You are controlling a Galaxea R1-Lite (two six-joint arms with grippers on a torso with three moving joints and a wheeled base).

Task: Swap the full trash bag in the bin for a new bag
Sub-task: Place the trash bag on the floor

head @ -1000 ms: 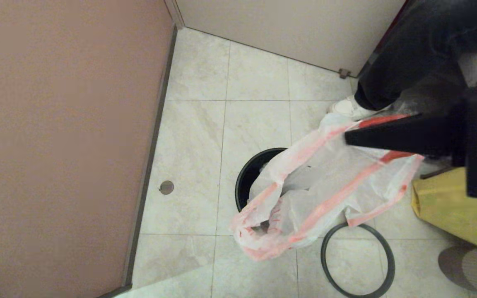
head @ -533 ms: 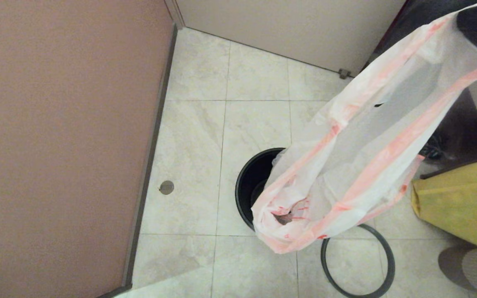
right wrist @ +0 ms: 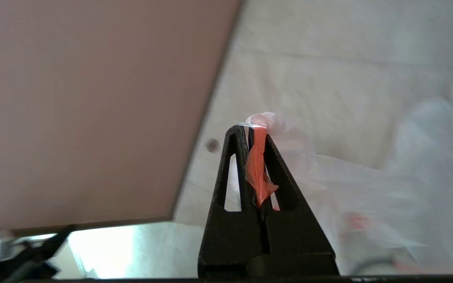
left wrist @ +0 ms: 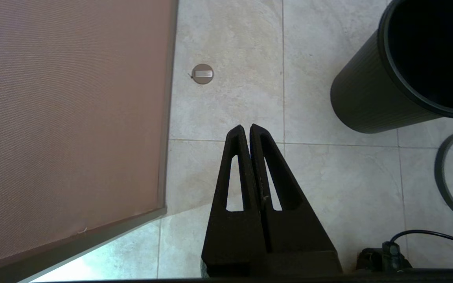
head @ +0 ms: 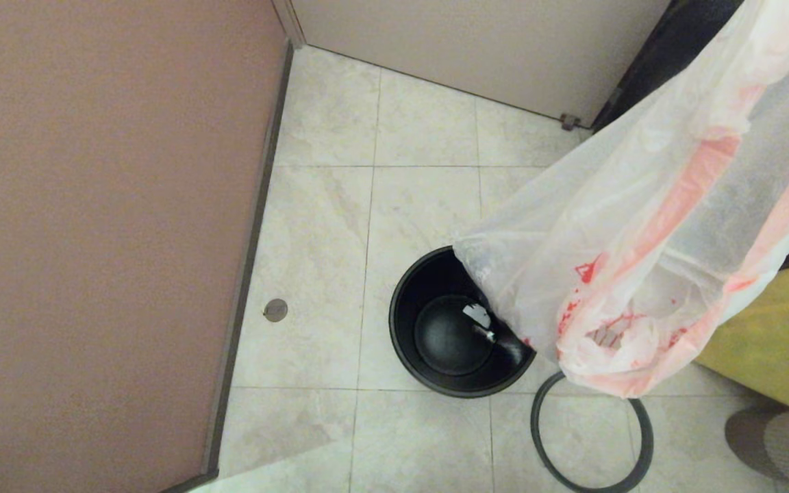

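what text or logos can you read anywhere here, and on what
None of it reads.
Thin white translucent plastic bag with orange-red hem, hanging from the right gripper: red printed characters and a small red mark near its lower end, too crumpled and blurred to read.
Round black plastic bin: a small white scrap inside, no legible print.
Grey rim ring, yellow bag, floor tiles: no text.

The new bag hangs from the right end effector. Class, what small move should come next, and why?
Probably carry the new bag sideways until its low end hangs over the bin. The right end effector pinches its orange hem, the bin stands open and unlined, and the bag's low end hangs beside the bin, above the rim ring.
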